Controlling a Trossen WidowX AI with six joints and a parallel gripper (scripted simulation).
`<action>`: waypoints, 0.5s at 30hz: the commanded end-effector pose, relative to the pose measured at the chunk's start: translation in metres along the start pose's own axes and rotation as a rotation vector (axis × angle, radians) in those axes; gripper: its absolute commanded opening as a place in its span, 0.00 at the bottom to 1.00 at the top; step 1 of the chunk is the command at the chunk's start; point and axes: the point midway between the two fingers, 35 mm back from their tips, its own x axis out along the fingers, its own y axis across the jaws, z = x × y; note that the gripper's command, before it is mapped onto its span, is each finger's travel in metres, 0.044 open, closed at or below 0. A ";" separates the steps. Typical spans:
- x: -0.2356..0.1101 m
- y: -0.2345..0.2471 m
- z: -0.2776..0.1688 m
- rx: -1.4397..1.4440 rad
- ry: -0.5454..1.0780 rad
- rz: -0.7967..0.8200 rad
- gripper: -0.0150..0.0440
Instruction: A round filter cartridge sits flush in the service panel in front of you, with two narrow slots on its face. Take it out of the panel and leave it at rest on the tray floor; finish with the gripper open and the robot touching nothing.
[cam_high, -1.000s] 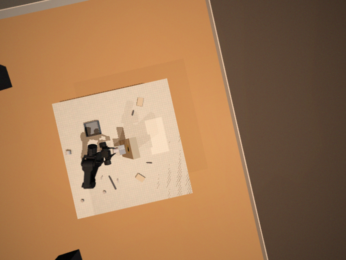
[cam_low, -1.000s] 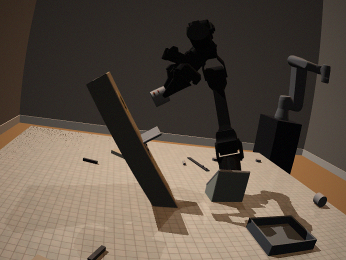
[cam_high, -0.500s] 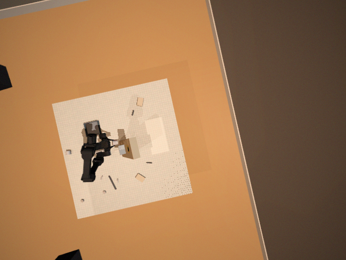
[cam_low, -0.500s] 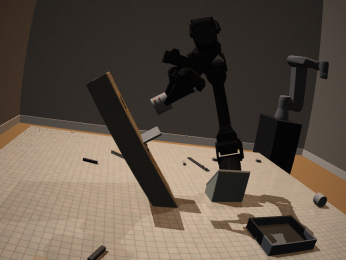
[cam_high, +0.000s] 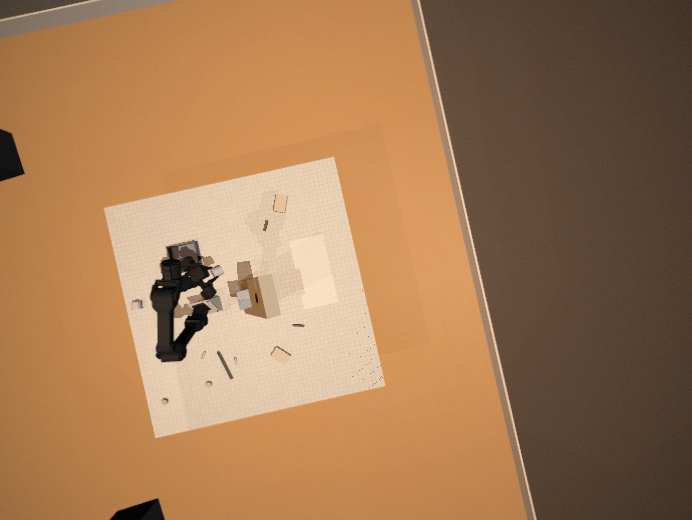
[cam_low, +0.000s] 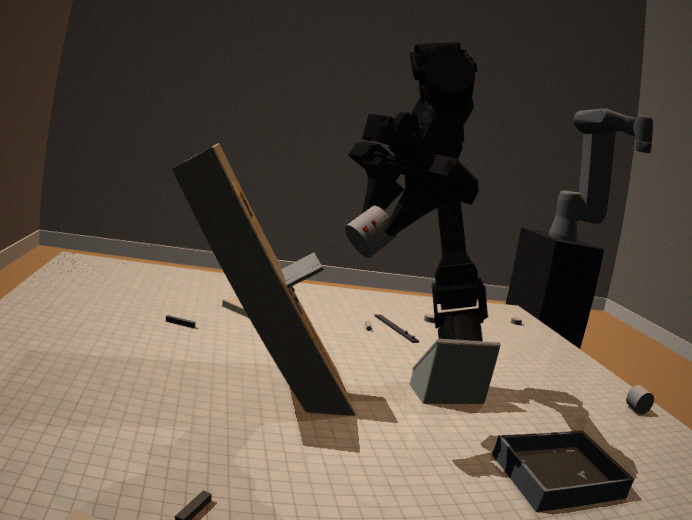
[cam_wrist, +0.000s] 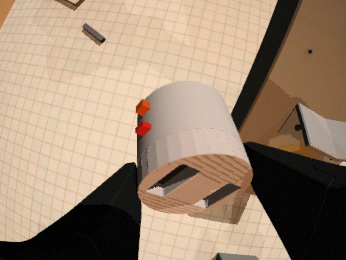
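Note:
The round light-grey cartridge is out of the panel, in the air. Its slotted tan face is toward the wrist camera, with two small orange-red blocks on its side. My gripper is shut on it, one finger on each side near the slotted end. The leaning service panel stands apart from the cartridge. The dark open tray sits on the mat, lower than the gripper; the arm partly hides it in the top view. No object shows on its shaded floor.
A pale flap juts from the panel's face. A grey-green wedge block stands by the arm's base. A loose grey cylinder and a dark bar lie on the mat.

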 end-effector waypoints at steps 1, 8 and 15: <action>-0.002 0.037 -0.012 -0.181 0.003 0.102 0.25; -0.007 0.090 -0.033 -0.454 -0.020 0.254 0.25; -0.013 0.123 -0.047 -0.633 -0.053 0.352 0.25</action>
